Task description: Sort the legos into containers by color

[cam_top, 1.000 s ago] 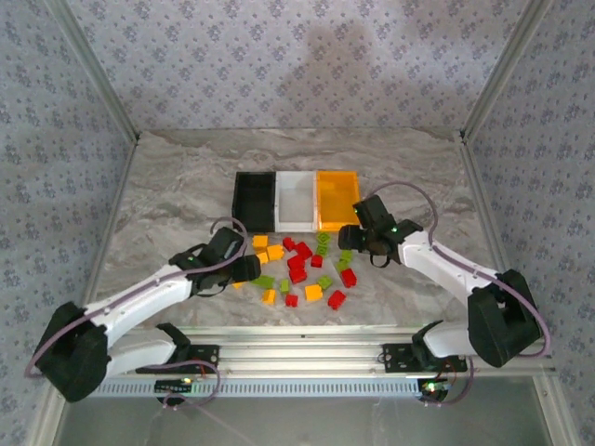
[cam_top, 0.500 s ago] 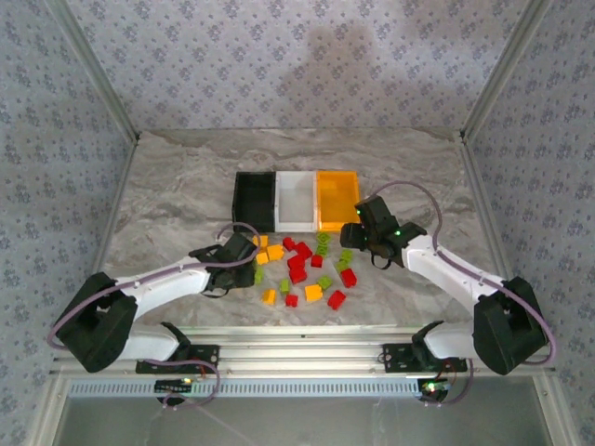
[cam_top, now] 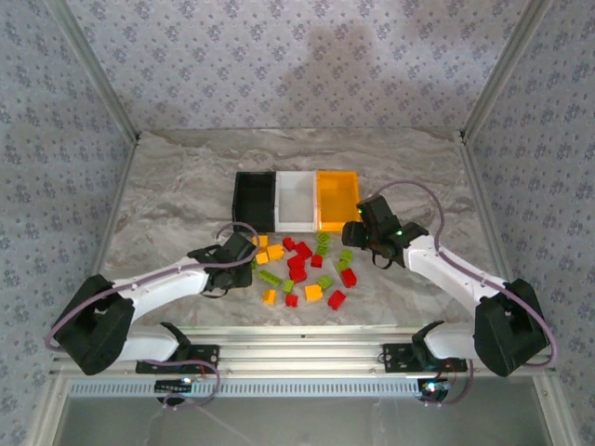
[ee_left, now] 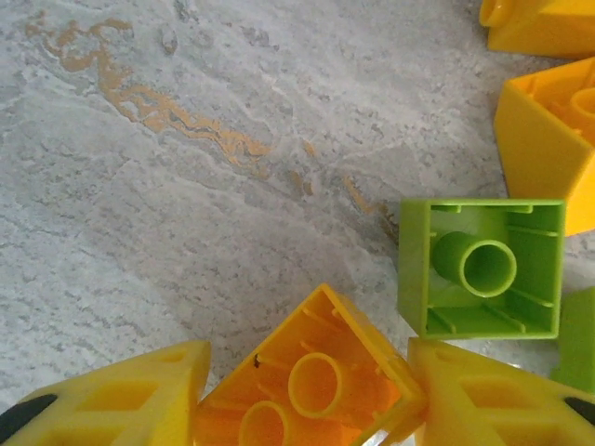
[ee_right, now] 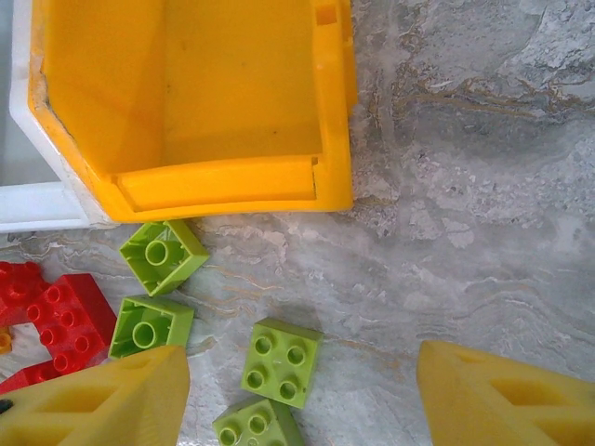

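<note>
Left end effector (ee_left: pixel 305 376) pinches one orange brick (ee_left: pixel 311 400); right end effector (ee_right: pixel 299 362) spread over four green bricks (ee_right: pixel 151 325).

Black bin (cam_top: pixel 253 200), white bin (cam_top: pixel 296 200) and orange-yellow bin (cam_top: pixel 337 198): upright, touching in a row, mid-table. Red, lime and yellow-orange legos (cam_top: pixel 302 269) lie scattered just nearward of them, towards the near edge. One yellow-orange brick (ee_left: pixel 311 390) sits hollow side up.

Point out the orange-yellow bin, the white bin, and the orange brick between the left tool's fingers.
orange-yellow bin (ee_right: pixel 223 186), right wrist view, near wall.
white bin (cam_top: pixel 296 200), top external view, bare floor.
orange brick (ee_left: pixel 311 386), left wrist view, hollow underside.
</note>
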`<state>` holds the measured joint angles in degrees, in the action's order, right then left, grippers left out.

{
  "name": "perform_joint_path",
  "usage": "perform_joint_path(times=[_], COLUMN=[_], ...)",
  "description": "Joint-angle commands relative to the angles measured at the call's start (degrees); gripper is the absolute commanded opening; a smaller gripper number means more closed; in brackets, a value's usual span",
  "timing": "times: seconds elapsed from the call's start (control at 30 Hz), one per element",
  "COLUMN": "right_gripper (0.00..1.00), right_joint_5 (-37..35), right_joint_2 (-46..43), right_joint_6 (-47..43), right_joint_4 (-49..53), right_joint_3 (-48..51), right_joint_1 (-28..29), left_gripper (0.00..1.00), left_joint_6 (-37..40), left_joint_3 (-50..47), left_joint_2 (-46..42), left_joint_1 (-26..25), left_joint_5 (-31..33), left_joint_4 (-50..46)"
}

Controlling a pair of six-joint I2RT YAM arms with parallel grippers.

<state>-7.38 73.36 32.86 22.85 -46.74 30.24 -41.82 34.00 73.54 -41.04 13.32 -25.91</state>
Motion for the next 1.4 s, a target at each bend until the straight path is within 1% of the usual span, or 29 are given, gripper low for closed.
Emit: perform_joint_path(times=[0.0,0.23,0.37,0.53,0.63,0.8,0.9,0.93,0.97,1.07,1.13,1.2,1.27,1.37], right_gripper=[0.67,0.67,0.67,0.67,0.67,0.67,0.67,0.67,0.68,0.68,0.69,0.69,0.69,0.69], right_joint_5=[-1.5,-1.4,-1.2,-1.1,-1.0,-1.3,-1.2,-1.2,-0.9,-0.1,0.3,0.9,1.7,3.0], right_joint_2=[-1.4,-1.5,-1.6,-1.6,-1.6,-2.7,-4.5,-5.1,-5.8,-7.4,-8.2,-8.5,-8.4,-8.1], right_joint_6=[1.2,1.7,2.2,2.7,2.7,4.2,4.2,4.1,4.1,4.1,4.0,3.8,3.8,3.7], right_joint_4=[0.1,-0.2,-0.5,-0.6,-0.4,1.6,2.6,2.6,2.7,2.8,3.1,3.3,3.6,3.6], right_joint_3=[0.7,0.9,1.1,1.8,2.2,2.9,3.5,3.7,4.1,5.1,5.2,5.3,5.4,5.8], right_joint_1=[-0.4,-0.5,-0.6,-0.8,-0.9,-1.2,-1.7,-1.7,-1.8,-2.3,-2.5,-2.5,-2.6,-2.6], left_gripper=[0.3,0.3,0.3,0.29,0.29,0.29,0.29,0.31,0.35,0.51,0.58,0.65,0.7,0.74], left_joint_6=[-0.2,0.7,3.0,6.4,9.0,12.1,12.2,12.2,12.2,12.1,11.6,11.5,11.5,11.4], left_joint_3=[0.6,4.8,11.7,24.1,34.1,50.5,56.4,57.8,59.2,63.4,65.0,66.0,66.2,64.4], left_joint_2=[-2.8,-7.3,-5.0,4.4,13.4,29.0,35.1,36.4,37.7,41.0,41.6,40.6,38.5,33.3], left_joint_1=[-0.5,-0.6,-0.7,-0.7,-0.6,0.4,1.8,2.0,2.0,2.0,2.0,1.7,1.4,0.9], left_joint_5=[0.4,-0.1,-0.8,-1.9,-1.3,-0.8,-1.3,-1.6,-1.7,-3.0,-4.0,-4.4,-4.7,-6.1], left_joint_4=[-3.1,-6.2,-5.8,-1.3,0.3,-1.8,-2.5,-2.4,-2.4,-3.4,-3.6,-3.6,-3.3,-1.8])
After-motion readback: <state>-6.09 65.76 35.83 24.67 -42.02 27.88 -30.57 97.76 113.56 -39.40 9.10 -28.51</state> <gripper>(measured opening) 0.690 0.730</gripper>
